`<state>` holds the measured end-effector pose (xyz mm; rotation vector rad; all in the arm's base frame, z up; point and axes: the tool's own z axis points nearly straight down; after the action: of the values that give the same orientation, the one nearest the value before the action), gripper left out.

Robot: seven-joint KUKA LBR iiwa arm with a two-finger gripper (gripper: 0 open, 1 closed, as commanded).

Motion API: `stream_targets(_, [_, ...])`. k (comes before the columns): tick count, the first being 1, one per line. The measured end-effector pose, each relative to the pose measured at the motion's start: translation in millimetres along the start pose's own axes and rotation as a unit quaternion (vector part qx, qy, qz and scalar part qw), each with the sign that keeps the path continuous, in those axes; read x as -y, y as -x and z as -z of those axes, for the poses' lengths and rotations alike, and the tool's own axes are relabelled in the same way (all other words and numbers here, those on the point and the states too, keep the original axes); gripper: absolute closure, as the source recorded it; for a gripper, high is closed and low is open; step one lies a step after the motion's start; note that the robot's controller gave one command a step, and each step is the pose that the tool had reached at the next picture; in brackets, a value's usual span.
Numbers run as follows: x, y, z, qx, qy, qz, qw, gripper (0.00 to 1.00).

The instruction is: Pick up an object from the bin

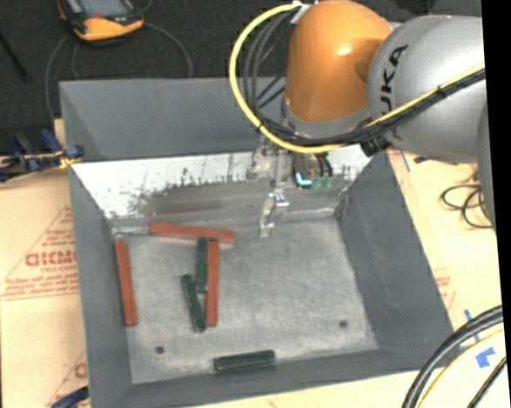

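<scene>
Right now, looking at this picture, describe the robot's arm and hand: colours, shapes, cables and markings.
The arm is a rounded silver-grey casing with black KUKA lettering. An orange dome cover caps the wrist, looped by a yellow cable and black ones. The hand below is small, pale metal.

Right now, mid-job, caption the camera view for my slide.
Claw hangs by the grey bin's back wall, beside crossed orange and green sticks; one green stick lies alone in front.

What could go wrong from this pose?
Gripper hangs close to the bin's back wall and may scrape it. The nearest orange stick ends to its left, so a straight drop may meet bare floor. The middle sticks overlap, so lifting one may drag others.
</scene>
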<state>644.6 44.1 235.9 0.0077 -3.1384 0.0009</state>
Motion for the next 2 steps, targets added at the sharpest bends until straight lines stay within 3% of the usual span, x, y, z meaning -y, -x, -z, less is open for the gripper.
stream_targets(1, [0,1.2,5,0.0041,0.0,0.0,1.0,0.0])
stream_targets(2, [-50,-10.0,-30,0.0059,0.0,0.002,1.0,0.0])
